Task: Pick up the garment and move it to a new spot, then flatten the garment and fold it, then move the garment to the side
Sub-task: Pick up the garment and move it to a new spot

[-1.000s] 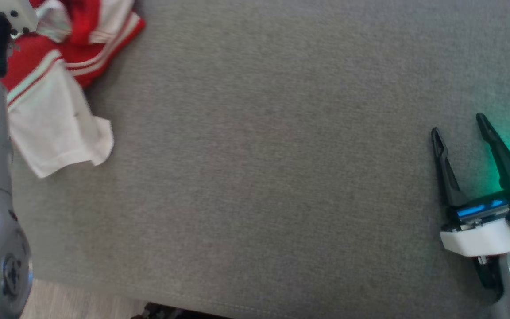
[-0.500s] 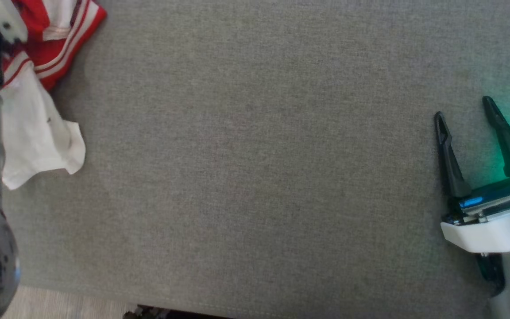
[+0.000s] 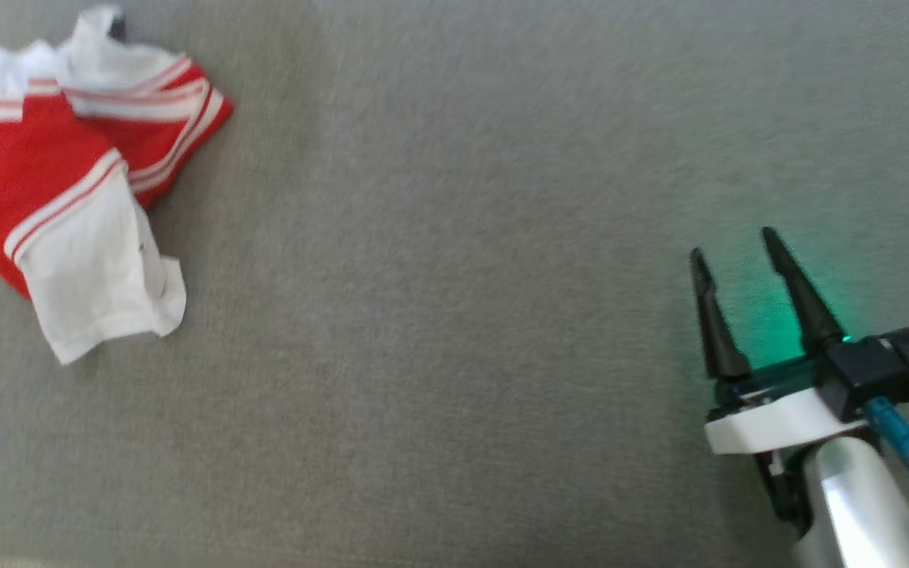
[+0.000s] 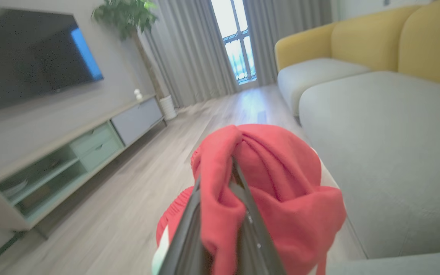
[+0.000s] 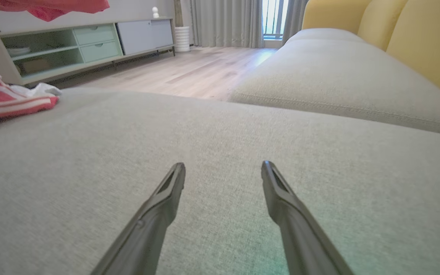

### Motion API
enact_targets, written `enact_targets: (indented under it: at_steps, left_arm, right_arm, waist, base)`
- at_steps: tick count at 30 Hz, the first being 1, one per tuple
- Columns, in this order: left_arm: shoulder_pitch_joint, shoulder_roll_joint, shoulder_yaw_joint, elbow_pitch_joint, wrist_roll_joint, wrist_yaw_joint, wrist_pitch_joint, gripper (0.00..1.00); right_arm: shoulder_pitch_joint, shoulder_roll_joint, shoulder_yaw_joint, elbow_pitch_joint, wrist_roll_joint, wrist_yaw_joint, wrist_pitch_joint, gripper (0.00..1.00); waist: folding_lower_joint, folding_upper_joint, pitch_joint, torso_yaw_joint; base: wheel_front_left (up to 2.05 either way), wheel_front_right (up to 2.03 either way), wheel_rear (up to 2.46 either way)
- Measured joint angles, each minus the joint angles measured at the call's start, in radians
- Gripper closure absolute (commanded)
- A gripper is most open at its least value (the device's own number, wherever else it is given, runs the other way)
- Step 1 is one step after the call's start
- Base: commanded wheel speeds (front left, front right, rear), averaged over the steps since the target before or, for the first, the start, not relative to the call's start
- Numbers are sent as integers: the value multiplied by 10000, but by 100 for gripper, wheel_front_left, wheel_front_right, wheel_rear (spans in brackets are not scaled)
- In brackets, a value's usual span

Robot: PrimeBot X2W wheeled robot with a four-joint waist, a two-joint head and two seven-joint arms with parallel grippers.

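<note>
Looking down on the grey sofa seat, we see the garment, a red and white piece with striped bands, crumpled over the seat's far left part, with one white panel spilling toward the seat's near edge. Our left gripper has its two fingers drawn almost together on a bunched fold of a separate red garment, which is pinched between them and balloons out past their tips and down one side. From that wrist the seat lies off to the right of the held cloth, and a wooden floor shows past the seat's edge. The gripped fold is lifted clear of the seat. Our right gripper hovers over the seat's right part, well apart from the garment, its fingers spread wide with nothing between them but bare grey fabric. A green glow falls on the seat just beside those fingers. Beyond the seat's far edge we make out a second grey cushion with a yellow backrest rising behind it. Across the floor from the seat stands a low cabinet, with grey curtains near its end
</note>
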Motion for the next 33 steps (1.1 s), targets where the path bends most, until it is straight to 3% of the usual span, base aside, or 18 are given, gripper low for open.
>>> enact_targets:
  at_steps: [8,14,19,24,29,33]
  left_arm:
    - [-51,-320,-1588,-903,-205,-115,-100,100]
    - [1000,-976,-3346,-2205,-1515,-192,244,100]
    - [2434,-1035,-4111,-3313,-2522,-190,502,100]
    - [4587,-1534,-4614,-3919,-3609,-192,67,100]
    - [7069,-1822,-5085,-3375,-3990,-169,-477,100]
    - [8399,-1919,-5262,-3062,-4098,102,-907,100]
  right_arm:
    - [320,420,263,46,100,0,6,0]
    - [378,533,512,-21,171,0,6,0]
    - [375,568,466,-251,222,0,6,0]
    - [379,575,418,-391,426,0,6,0]
    - [380,596,405,-391,510,0,6,0]
    - [405,621,230,-393,508,0,6,0]
  waist:
    - [-2,0,-1278,-1085]
    - [-2,0,-1952,-2347]
    - [-2,0,-2171,-3330]
    - [-1,0,-2110,-3998]
    - [1,0,-1917,-4254]
    - [0,0,-1967,-4135]
  base:
    - [0,0,0]
    - [0,0,0]
    - [0,0,0]
    - [0,0,0]
    - [0,0,0]
    - [0,0,0]
